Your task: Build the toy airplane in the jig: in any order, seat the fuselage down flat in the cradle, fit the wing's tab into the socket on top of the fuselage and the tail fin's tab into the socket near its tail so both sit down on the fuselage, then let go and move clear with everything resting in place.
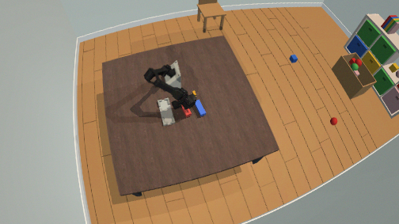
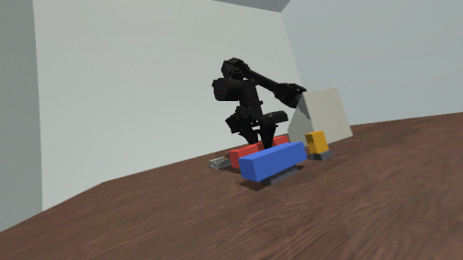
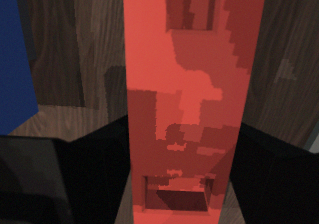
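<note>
The red fuselage lies beside the cradle, with two sockets in its top showing in the wrist view. My gripper is shut on it, one finger against each long side. The pale grey cradle holds no part. The blue wing rests on a low dark support, on the fuselage's other side. The yellow tail fin stands on a small dark base. The fuselage's underside is hidden.
A pale wedge-shaped block stands by the arm's base on the dark wooden table. The wing lies close beside the fingers. A chair, a toy box and shelves stand on the floor away from the table.
</note>
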Controlling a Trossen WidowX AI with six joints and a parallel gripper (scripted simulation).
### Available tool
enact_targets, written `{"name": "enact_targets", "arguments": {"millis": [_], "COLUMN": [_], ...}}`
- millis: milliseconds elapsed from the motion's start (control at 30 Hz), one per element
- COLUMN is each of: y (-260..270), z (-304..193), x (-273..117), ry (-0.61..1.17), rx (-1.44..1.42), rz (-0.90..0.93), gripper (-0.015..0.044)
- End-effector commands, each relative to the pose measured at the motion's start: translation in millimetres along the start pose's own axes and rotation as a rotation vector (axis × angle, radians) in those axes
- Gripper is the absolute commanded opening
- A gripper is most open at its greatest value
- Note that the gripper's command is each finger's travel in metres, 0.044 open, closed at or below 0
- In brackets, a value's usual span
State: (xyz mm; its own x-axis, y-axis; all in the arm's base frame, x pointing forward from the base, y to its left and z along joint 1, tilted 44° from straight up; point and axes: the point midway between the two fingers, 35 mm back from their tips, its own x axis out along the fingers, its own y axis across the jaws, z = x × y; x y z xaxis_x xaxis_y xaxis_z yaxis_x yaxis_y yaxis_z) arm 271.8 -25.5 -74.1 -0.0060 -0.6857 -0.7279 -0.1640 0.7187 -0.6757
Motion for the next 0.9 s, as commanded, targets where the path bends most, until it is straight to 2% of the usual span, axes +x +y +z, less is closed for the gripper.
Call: {"name": "enact_targets", "arguments": {"millis": [0,867], "y": [0.8,0.4], "z": [4.8,1.9], "x": [-16.1,-97.0], "ry": [-0.011,-0.014], "rx": [0.007,0.006], "rz": [0.007,0.007], "gripper": [0.0,0.0]}}
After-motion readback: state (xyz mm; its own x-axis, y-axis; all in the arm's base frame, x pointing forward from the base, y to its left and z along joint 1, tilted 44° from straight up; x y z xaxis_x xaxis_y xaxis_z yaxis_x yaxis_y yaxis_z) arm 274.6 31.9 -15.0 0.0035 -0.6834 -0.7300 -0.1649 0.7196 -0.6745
